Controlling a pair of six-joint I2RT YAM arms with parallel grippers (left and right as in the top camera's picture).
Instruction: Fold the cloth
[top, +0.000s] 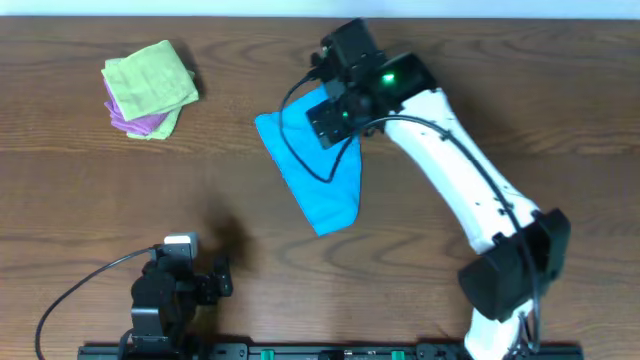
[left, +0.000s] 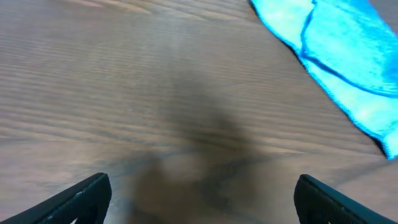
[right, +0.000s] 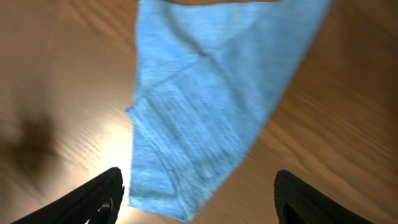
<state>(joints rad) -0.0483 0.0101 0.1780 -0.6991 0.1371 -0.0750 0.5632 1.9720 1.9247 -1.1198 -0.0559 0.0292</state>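
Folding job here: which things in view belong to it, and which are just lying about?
Job: blue cloth; right gripper, open over it; left gripper, open, away from it.
Lying about: green cloth, resting on the purple cloth, apart from the blue one.

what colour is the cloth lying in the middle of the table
Bright sky blue, plain with no pattern. The cloth shows best in the right wrist view.
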